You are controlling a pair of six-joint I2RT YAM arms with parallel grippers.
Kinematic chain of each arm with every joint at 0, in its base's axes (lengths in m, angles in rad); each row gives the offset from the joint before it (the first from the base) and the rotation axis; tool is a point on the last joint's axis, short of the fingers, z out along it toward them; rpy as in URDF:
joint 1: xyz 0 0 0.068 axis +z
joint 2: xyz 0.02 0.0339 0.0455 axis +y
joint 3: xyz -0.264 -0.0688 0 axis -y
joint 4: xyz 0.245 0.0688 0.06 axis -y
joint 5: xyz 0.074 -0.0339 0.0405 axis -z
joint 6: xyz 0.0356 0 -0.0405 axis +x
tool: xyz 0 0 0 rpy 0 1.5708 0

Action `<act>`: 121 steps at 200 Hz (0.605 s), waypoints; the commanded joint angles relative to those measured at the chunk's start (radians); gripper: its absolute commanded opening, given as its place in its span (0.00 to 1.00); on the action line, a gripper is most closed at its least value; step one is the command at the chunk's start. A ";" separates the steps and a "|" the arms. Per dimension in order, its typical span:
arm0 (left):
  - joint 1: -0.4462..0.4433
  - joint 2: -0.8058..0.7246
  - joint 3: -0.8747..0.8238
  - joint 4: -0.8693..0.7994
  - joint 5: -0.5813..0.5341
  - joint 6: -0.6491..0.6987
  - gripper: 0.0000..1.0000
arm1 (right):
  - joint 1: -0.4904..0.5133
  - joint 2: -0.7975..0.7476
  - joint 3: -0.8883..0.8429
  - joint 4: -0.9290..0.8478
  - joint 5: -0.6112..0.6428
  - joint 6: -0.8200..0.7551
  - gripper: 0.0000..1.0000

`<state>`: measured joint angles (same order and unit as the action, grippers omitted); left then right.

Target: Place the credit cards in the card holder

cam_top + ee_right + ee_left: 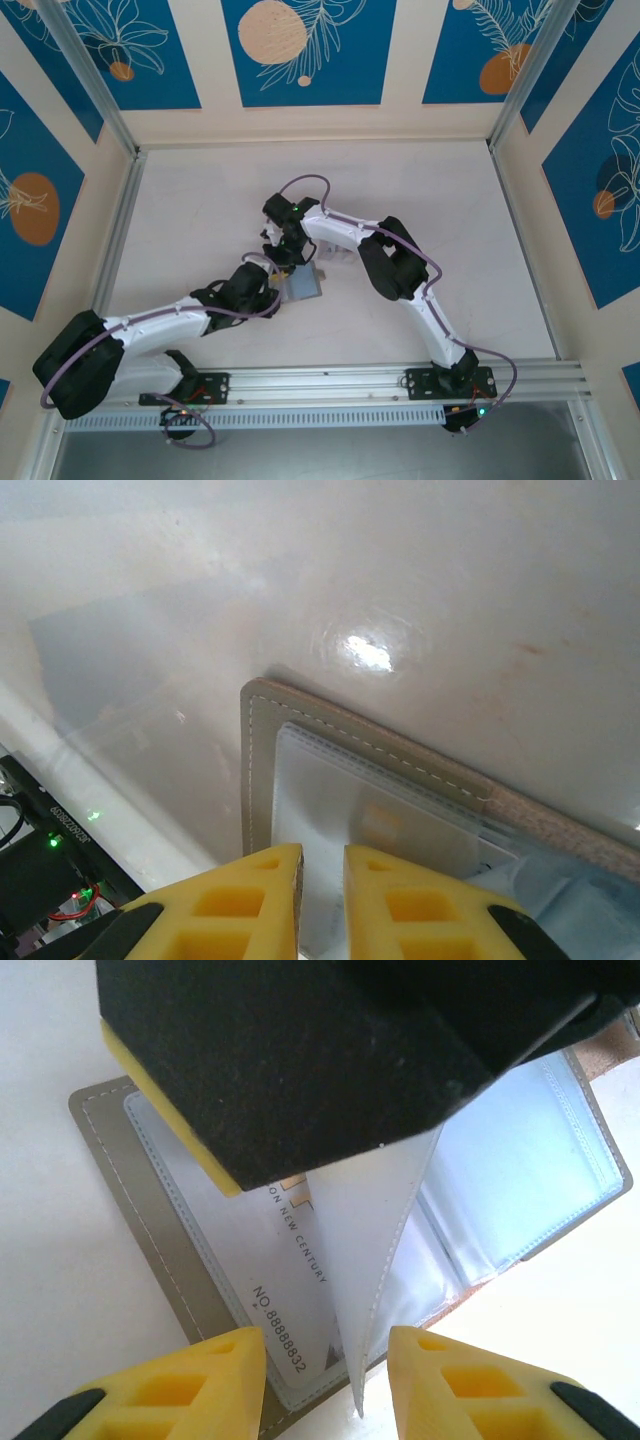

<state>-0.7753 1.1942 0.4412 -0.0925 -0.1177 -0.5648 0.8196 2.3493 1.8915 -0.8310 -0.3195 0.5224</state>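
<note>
Entry: left gripper (327,1380), jaws apart, gripping nothing. We log loose clear sleeve leaf (372,1230) standing in gap, nearer one finger. Just beyond fingertips: card holder (115,1180), grey, lying open on white table (50,1310). We count one credit card (290,1305) inside sleeve pocket, number printed along its edge. Entry: right gripper (322,900), jaws narrowly parted, nothing seen clamped. Stitched holder corner lies directly ahead of its tips, pale card showing through pocket there.
</note>
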 commanded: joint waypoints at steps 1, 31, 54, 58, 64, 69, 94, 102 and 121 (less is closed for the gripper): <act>-0.012 0.010 -0.016 0.022 -0.020 0.018 0.37 | -0.004 -0.001 0.031 -0.023 -0.035 -0.011 0.20; -0.013 0.056 0.000 0.020 -0.063 0.009 0.37 | -0.004 -0.008 0.031 -0.028 -0.033 -0.015 0.21; -0.015 0.081 0.009 -0.009 -0.122 -0.012 0.35 | -0.005 -0.013 0.042 -0.033 -0.032 -0.021 0.22; -0.014 0.084 0.010 -0.013 -0.131 -0.014 0.35 | -0.005 -0.013 0.044 -0.036 -0.032 -0.022 0.23; -0.014 0.085 0.007 -0.012 -0.140 -0.018 0.35 | -0.005 -0.013 0.050 -0.038 -0.032 -0.024 0.23; -0.015 0.083 0.004 -0.010 -0.148 -0.023 0.35 | -0.005 -0.013 0.056 -0.041 -0.032 -0.027 0.23; -0.018 0.059 -0.008 -0.022 -0.172 -0.042 0.34 | -0.007 -0.046 0.070 -0.042 0.005 -0.042 0.25; -0.019 0.052 -0.012 -0.029 -0.179 -0.046 0.34 | -0.010 -0.067 0.070 -0.034 0.021 -0.042 0.26; -0.019 0.047 -0.018 -0.036 -0.180 -0.045 0.35 | -0.021 -0.129 0.054 0.005 0.086 -0.028 0.30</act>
<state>-0.7906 1.2434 0.4458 -0.0437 -0.2493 -0.5739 0.8093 2.3428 1.9259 -0.8257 -0.2634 0.5072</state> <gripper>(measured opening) 0.345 0.275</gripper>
